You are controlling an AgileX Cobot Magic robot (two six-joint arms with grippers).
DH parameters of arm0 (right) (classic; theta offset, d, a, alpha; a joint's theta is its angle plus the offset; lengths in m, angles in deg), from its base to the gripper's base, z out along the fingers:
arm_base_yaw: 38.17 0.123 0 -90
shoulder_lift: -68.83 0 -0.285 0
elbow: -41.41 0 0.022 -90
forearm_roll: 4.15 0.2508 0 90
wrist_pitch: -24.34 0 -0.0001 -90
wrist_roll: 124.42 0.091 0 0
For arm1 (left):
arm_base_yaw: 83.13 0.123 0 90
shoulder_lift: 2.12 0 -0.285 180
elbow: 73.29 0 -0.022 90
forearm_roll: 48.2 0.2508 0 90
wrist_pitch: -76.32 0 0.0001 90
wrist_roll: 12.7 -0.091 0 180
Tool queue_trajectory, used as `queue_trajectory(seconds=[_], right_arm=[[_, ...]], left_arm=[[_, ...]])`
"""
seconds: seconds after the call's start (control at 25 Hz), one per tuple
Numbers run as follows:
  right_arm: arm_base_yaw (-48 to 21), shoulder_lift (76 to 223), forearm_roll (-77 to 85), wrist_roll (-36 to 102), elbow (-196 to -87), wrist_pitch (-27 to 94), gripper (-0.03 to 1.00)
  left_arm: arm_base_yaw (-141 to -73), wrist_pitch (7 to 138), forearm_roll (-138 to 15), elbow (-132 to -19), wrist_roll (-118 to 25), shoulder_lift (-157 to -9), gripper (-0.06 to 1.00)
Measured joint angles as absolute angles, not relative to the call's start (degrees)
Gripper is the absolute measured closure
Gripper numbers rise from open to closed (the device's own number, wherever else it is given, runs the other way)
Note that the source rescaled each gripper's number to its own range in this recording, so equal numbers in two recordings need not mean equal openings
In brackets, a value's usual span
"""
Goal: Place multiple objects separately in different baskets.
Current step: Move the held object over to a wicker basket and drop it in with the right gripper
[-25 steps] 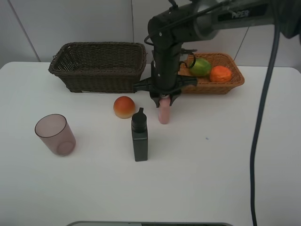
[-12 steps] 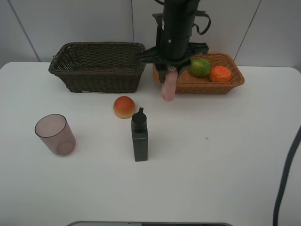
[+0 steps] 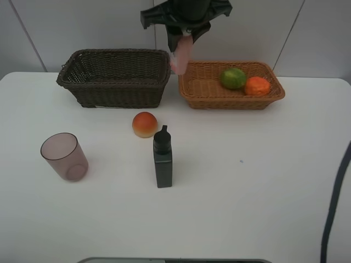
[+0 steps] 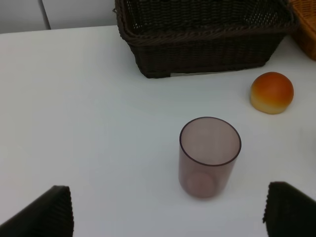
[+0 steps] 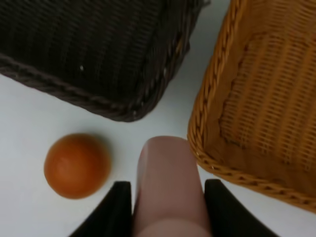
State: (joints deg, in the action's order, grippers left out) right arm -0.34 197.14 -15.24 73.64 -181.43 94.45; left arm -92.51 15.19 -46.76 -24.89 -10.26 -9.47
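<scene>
The cup (image 3: pixel 64 156) stands left of the peach (image 3: pixel 145 124).

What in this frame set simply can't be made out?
- Cap of the pink bottle: buried in the right pincer in exterior high; right wrist view shows only its base.
- The left pincer: absent from exterior high; left wrist view's edge cuts off all but its tips.

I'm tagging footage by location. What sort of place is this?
Probably a robot test bench, not a home: bare white table, plain white wall panels, and a robot's right hand holding a pink bottle aloft.
</scene>
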Motion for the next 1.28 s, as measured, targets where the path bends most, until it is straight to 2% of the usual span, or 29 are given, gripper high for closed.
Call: queue_trajectory(seconds=[0.32,0.76,1.28], right_arm=[[0.76,205.40,-14.36,72.64,-192.78,92.43,0.96],[2.76,213.01,-14.48,72.65,-193.10,71.69,0.96],[2.76,220.19,-14.59,72.65,-193.10,66.86,0.96]], left_arm=[[-92.51,15.19,-46.76,-24.89,-10.26,-9.47,-0.06],[-92.51,15.19,-46.76,-24.89,-10.26,-9.47,-0.06],[-92.51,15.19,-46.76,-24.89,-10.26,-9.47,-0.06]])
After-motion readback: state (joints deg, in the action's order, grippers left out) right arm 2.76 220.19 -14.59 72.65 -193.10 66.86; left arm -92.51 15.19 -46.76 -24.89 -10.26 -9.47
